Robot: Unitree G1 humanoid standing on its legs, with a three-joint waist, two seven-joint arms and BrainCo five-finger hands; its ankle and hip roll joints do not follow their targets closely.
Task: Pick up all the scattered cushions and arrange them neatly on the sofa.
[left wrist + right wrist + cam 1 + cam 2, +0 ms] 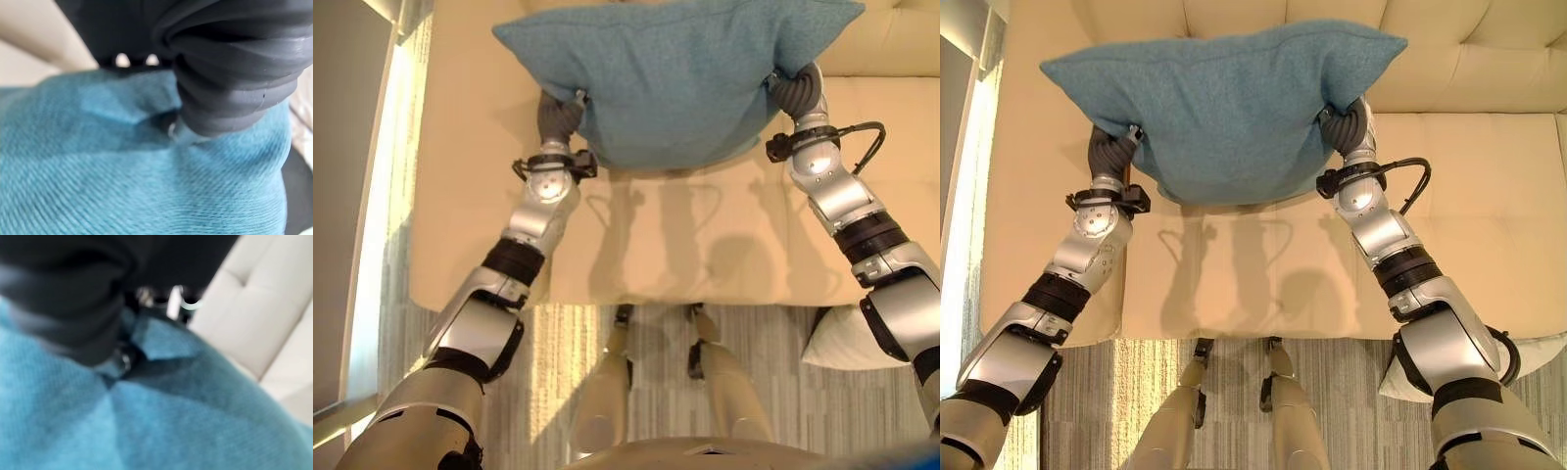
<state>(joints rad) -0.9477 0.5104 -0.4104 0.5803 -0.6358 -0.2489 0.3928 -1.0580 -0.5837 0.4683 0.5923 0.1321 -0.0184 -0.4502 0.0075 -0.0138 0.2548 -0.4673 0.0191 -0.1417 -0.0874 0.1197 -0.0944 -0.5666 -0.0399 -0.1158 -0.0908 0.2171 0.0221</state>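
A large teal cushion point(675, 78) hangs in the air over the cream sofa's seat point(685, 235), held by its left and right sides. My left hand point(558, 116) grips the left side; in the left wrist view the cloth point(122, 161) bunches between thumb and fingers. My right hand point(1347, 127) pinches the right side, where the fabric point(161, 340) folds between its fingers and thumb. The cushion covers the tips of both hands' fingers in the eye views. A white cushion point(842, 343) lies on the floor at the sofa's front edge, under my right arm.
The sofa's tufted cream backrest point(1469, 49) runs behind the cushion. Grey striped carpet point(568, 343) lies in front of the seat. A bright window strip and wall point(372, 196) border the sofa on the left.
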